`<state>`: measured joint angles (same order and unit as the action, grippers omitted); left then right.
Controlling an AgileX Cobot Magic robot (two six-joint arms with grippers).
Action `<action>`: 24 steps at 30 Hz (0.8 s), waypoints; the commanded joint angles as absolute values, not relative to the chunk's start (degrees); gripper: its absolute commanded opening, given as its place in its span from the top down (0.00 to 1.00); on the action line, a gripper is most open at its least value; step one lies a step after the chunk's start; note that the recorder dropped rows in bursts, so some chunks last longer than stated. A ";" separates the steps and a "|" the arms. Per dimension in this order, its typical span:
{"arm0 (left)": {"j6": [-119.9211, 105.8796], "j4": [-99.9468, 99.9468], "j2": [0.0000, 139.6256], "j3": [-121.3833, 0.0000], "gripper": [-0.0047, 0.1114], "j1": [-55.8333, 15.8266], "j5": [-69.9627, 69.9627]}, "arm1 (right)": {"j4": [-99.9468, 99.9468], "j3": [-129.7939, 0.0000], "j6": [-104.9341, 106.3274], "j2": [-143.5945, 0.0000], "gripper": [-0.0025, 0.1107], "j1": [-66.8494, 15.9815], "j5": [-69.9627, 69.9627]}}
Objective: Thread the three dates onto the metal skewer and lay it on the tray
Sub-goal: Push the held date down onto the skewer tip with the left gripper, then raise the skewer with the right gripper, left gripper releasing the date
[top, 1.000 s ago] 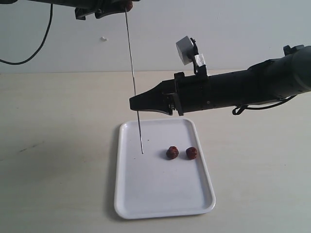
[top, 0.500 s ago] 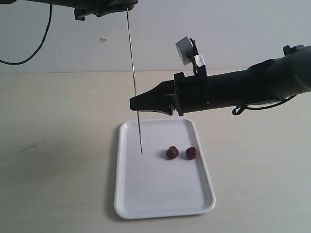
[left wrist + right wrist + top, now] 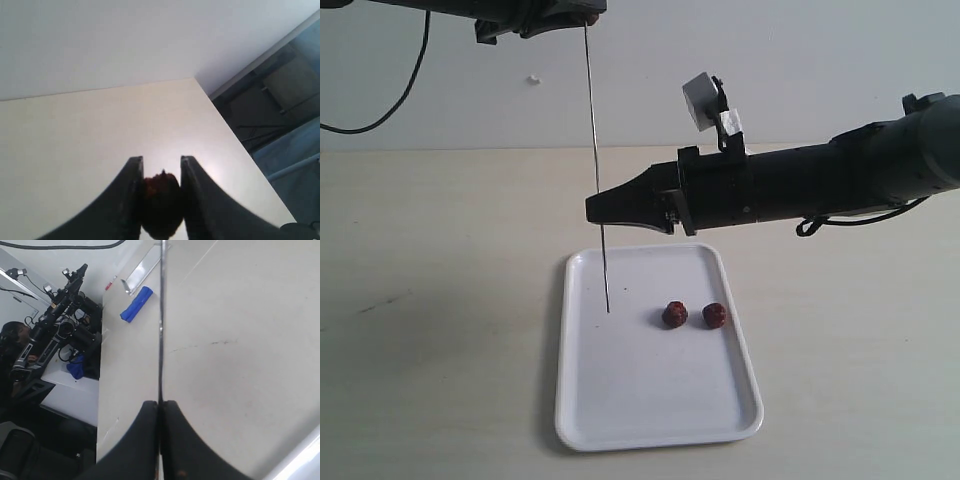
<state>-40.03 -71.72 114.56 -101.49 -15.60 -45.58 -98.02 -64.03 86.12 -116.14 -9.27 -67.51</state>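
Observation:
The metal skewer hangs nearly upright, its lower tip just above the white tray. My right gripper is shut on the skewer about midway along it; in the right wrist view the skewer runs straight out from between the closed right gripper. At the skewer's upper end my left gripper is shut on one date, which sits between its fingers. Two more dates lie side by side on the tray.
A white cube marker stands on the right arm. A black cable hangs at the far left. Beyond the table edge, the right wrist view shows a blue object and dark camera stands.
The skewer's lower tip has risen slightly and drifted a little left over the tray. Both grippers keep their holds; the two dates on the tray have not moved.

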 commanded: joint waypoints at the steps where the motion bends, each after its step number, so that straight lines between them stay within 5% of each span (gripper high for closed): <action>1: -40.46 -71.16 114.56 -101.31 0.74 -15.58 -46.92 | -99.95 -65.23 87.34 -116.10 0.98 -9.36 -67.13; 19: -40.71 -69.13 114.56 -101.31 0.74 -15.58 -48.16 | -99.95 -76.39 87.11 -116.15 0.98 -9.36 -60.26; 24: -40.71 -69.17 114.56 -101.31 0.47 -15.58 -48.25 | -99.95 -76.39 87.11 -116.36 0.98 -9.36 -57.99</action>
<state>-40.47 -69.19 114.56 -101.49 -15.60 -47.86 -98.92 -75.89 86.38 -116.18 -9.27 -58.41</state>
